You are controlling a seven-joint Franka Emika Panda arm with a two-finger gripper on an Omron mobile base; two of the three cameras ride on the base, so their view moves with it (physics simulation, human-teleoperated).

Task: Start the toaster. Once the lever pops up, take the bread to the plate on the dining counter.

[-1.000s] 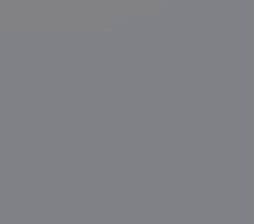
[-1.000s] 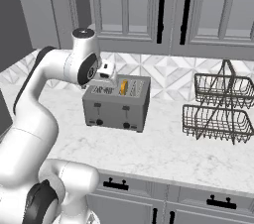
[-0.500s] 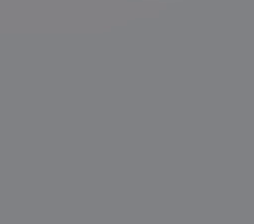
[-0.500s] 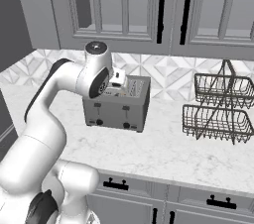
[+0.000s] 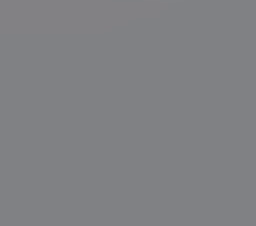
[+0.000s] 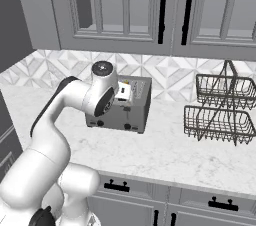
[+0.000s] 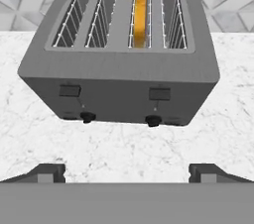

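Grey brushed metal forms the body of a four-slot toaster [image 7: 119, 54], which stands on a white marble-look counter [image 7: 114, 151] in front of a patterned tile backsplash [image 6: 170, 72]. Seen from the hand view, the bread [image 7: 140, 20] sits upright in the third slot from the left, with its orange-tan top edge showing between the wire guides; the other three slots hold nothing. Two rectangular levers are set on the toaster's front face, the left lever [image 7: 69, 90] and the right lever [image 7: 159, 93], and a dark knob [image 7: 88, 117] sits below the left one, with a second below the right.

End effector [image 7: 127, 172]: jaws spread wide, holding nothing, with the two finger tips well apart and short of the toaster's front face. In the right base view the white arm [image 6: 75, 100] bends over the counter with its wrist directly before the toaster.

A two-tier wire basket [image 6: 220, 107] stands on the same counter, well to the toaster's right. Grey cabinets [image 6: 165, 10] with dark handles hang above.
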